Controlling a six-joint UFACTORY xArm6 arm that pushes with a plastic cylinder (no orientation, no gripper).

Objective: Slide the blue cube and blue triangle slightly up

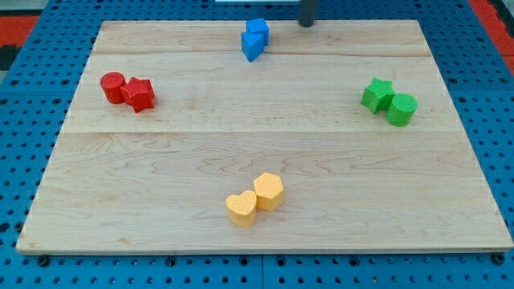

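A pale wooden counter [265, 144] lies on a blue pegboard, and there is only one camera view to go through.

In this view the blue cube [258, 30] and the blue triangle [251, 47] are touching each other near the view's top edge, a little left of the centre. The cube is above, the triangle just under it. My tip [306, 23] is at the top edge too, near the pair on their right and apart from them, about level with the cube. There is no hand on this arm, only the dark rod, so nothing can open, close or hold; the tip touches no block now.

The other blocks are well apart from the blue pair: a red cylinder [112, 87] and a red star-like block [140, 94] at the left, a green star [376, 94] and a green cylinder [401, 108] at the right, a yellow heart [241, 208] and a yellow hexagon [268, 191] at the bottom.

I judge the main risk is the small space left above the pair. A push too long could send the cube off the counter. Also the tip must first go around and below the triangle; if it cuts too near, it may knock the pair sideways, and an off-centre push could separate them.
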